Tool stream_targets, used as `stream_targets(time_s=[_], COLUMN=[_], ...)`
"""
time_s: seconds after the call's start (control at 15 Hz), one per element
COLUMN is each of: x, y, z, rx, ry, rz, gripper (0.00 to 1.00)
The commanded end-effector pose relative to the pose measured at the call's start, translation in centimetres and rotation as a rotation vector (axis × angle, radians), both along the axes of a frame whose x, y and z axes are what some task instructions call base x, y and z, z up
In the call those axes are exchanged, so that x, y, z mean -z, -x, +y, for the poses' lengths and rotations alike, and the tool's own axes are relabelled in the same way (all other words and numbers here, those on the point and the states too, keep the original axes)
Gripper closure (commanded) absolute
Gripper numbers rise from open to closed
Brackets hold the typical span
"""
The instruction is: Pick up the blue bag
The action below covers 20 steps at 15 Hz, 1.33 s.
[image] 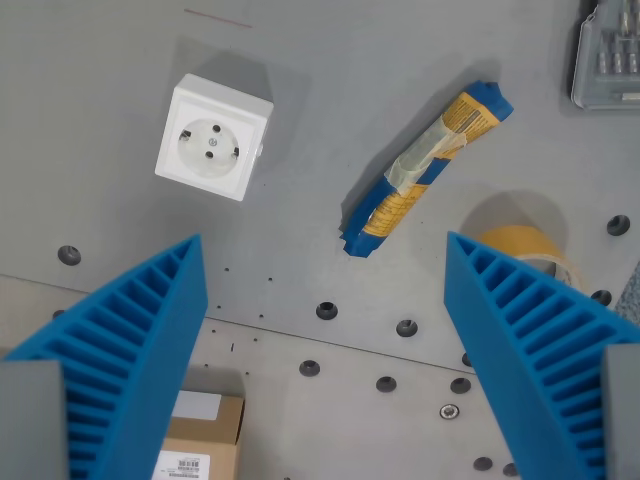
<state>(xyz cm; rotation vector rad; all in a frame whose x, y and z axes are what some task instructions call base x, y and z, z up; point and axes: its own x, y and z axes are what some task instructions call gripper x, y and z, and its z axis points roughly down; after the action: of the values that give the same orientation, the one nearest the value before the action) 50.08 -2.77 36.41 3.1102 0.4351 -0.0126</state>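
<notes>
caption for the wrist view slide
Open gripper hovers above the rolled blue bag, with a white socket nearby.

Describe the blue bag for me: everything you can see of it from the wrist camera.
The blue bag is a rolled-up packet, blue with a yellow printed label, bound at its middle by clear tape. It lies flat on the grey table, running diagonally from lower left to upper right. Nothing touches it; the open hand is clear of it.

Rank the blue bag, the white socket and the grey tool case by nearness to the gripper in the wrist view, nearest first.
Measured from the gripper:
1. Blue bag, just above, slightly right.
2. White socket, upper left.
3. Grey tool case, top right corner, cut off by the frame.
</notes>
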Motion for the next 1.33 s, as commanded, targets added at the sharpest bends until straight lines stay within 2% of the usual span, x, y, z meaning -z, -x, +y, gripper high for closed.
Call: stream_targets(time_s=[0.07, 0.27, 0.47, 1.07, 1.33], x=[-0.2, 0.0, 0.8, 5.4, 7.6], y=[0.0, 0.0, 0.2, 2.0, 2.9], z=[0.0, -0.1, -0.4, -3.2, -4.8], rx=[0.000, 0.021, 0.091, 0.388, 0.520], ry=[0.000, 0.000, -0.002, -0.024, -0.046], rz=[-0.003, -0.005, -0.017, -0.143, -0.171], gripper=[0.00, 0.00, 0.00, 0.00, 0.00])
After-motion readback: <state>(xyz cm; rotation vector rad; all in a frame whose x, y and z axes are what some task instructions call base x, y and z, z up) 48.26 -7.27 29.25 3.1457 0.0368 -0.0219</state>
